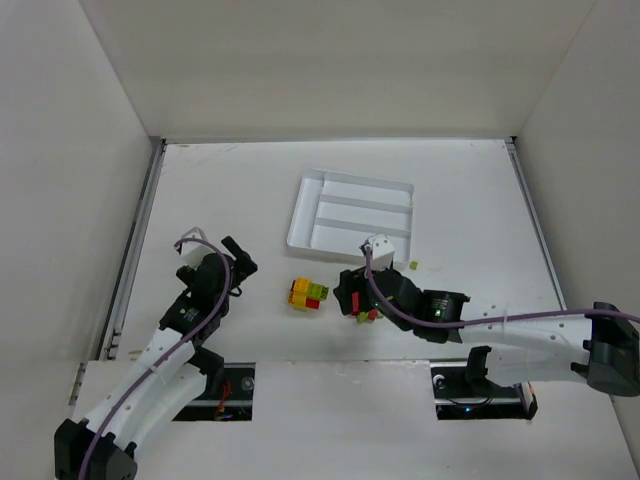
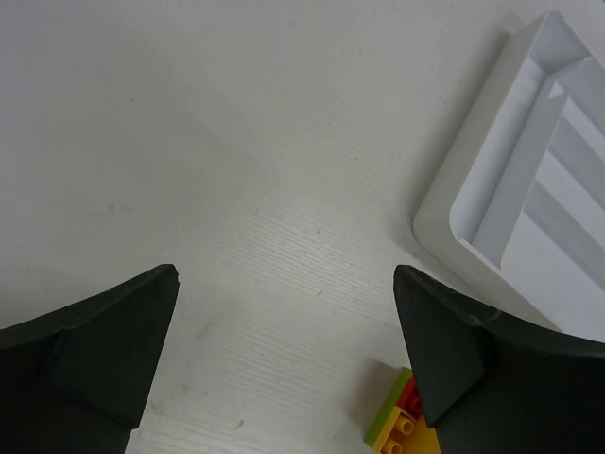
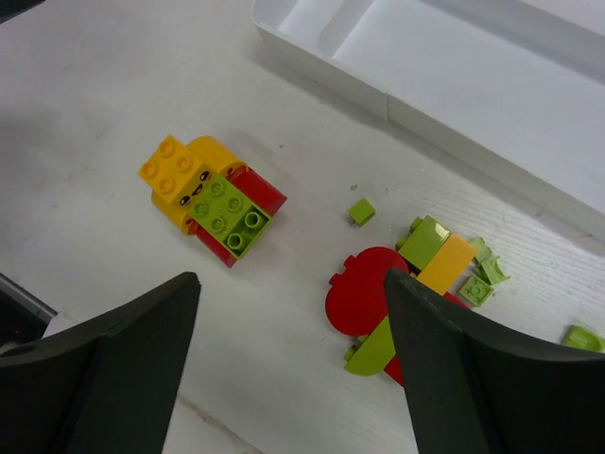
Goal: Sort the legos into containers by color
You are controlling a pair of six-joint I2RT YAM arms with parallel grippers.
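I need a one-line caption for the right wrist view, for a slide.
Open right gripper over a lego clump and scattered legos, white tray behind.

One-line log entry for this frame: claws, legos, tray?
left claw: open, empty | right claw: open, empty, above loose legos | stacked clump: on table, untouched | tray: no legos visible inside

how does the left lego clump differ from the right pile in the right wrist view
The left clump is one tight block of studded bricks; the right pile is chunky bricks bunched on their sides with green bits around. The left clump shows whole; the right pile is partly hidden by a finger of the right end effector. Both mix red, lime green and yellow-orange, outside the tray.
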